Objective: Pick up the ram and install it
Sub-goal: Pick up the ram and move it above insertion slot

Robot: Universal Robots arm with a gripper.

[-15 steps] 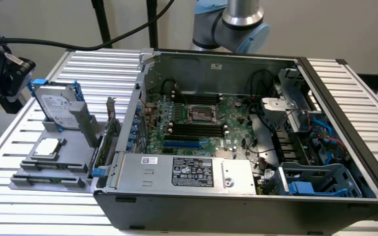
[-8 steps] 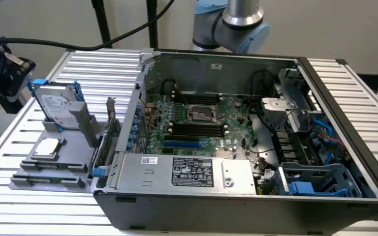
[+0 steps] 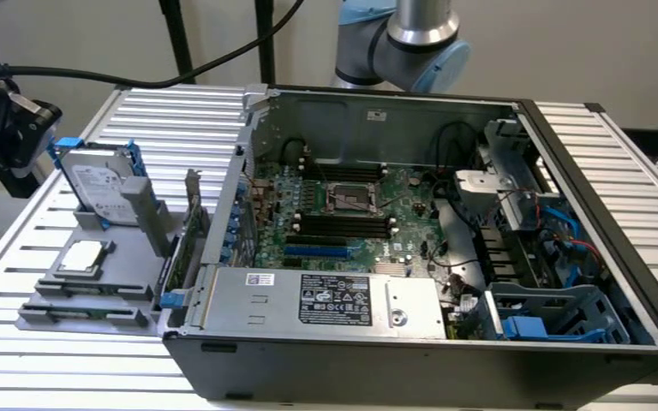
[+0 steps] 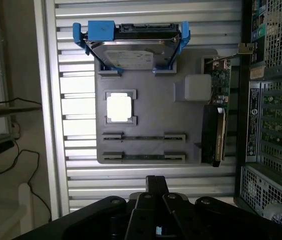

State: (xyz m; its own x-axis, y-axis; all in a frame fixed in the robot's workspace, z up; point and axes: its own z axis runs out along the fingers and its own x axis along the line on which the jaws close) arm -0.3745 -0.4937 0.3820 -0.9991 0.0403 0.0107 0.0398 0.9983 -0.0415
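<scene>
wall (image 3: 569,51): plain beige | table (image 3: 181,107): ribbed aluminium slats | floor (image 4: 25,172): pale, black cables (image 4: 18,156) trailing | light: even

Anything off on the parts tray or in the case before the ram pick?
Nothing stands out. The hard drive stands upright in its holder, the processor chip sits square in its pocket, and both ram sticks sit straight in their slots on the tray. In the case, the memory slots look empty.
</scene>
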